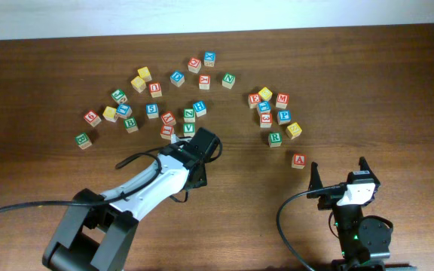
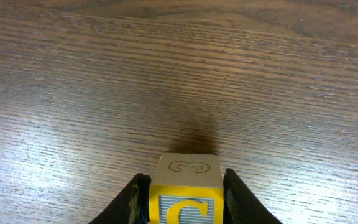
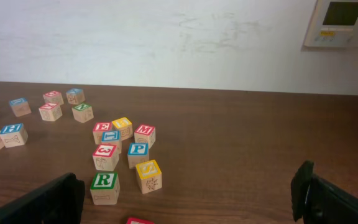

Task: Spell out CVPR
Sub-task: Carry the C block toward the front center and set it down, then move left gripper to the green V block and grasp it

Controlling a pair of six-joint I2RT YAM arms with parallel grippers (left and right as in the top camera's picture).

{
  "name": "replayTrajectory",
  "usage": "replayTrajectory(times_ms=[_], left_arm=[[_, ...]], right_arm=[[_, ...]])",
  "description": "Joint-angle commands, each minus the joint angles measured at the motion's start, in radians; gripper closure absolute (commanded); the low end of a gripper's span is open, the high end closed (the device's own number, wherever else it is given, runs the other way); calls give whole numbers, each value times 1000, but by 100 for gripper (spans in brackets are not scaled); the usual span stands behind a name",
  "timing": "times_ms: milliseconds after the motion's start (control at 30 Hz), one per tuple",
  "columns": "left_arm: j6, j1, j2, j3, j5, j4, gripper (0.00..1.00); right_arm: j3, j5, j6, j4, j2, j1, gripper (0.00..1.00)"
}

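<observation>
Overhead, my right gripper (image 1: 339, 172) sits near the A block (image 1: 298, 159), jaws released. Left wrist: my left gripper (image 2: 186, 200) has jaws clenched on the C block (image 2: 185, 171). Right wrist: R block (image 3: 104, 185) on the bench (image 3: 247, 155) ahead.

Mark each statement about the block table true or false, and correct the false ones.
1. The left fingers are closed on a block showing the letter C. True.
2. The right fingers hold the green R block. False: they are open and empty, and the R block lies on the table.
3. The blue P block sits in the same cluster as the red M block. True.
4. C, V, P and R already stand together in a row. False: the blocks lie scattered, and the green V block is in a different cluster from the P and R blocks.
</observation>
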Motion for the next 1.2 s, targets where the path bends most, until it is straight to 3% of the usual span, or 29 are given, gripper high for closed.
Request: replayTrajectory(times_ms=[0,333,500,733,767,800,867,1000,1100,1167], left_arm=[[79,-4,10,-10,-14,3,70],[93,-4,10,-10,-14,6,67],[93,-4,10,-10,-14,6,75],[94,-4,10,-10,-14,32,74],[94,-4,10,-10,-14,31,72],[93,-4,10,-10,-14,28,60],[93,-4,10,-10,-14,25,51],[93,-4,8,-7,-14,24,47],[93,10,-22,82,4,-37,39],[93,37,-45,153,29,-67,28]], right_arm=[[-5,5,-6,-7,-6,-7,2],[-5,5,-6,-7,-6,-7,2],[-5,5,-6,-7,-6,-7,2],[-5,5,-6,-7,-6,-7,2],[-5,5,-6,-7,-6,-7,2],[-5,5,-6,-7,-6,-7,2],[-5,5,-6,-7,-6,-7,2],[-5,5,-6,-7,-6,-7,2],[-5,5,-6,-7,-6,-7,2],[-5,5,-6,-7,-6,-7,2]])
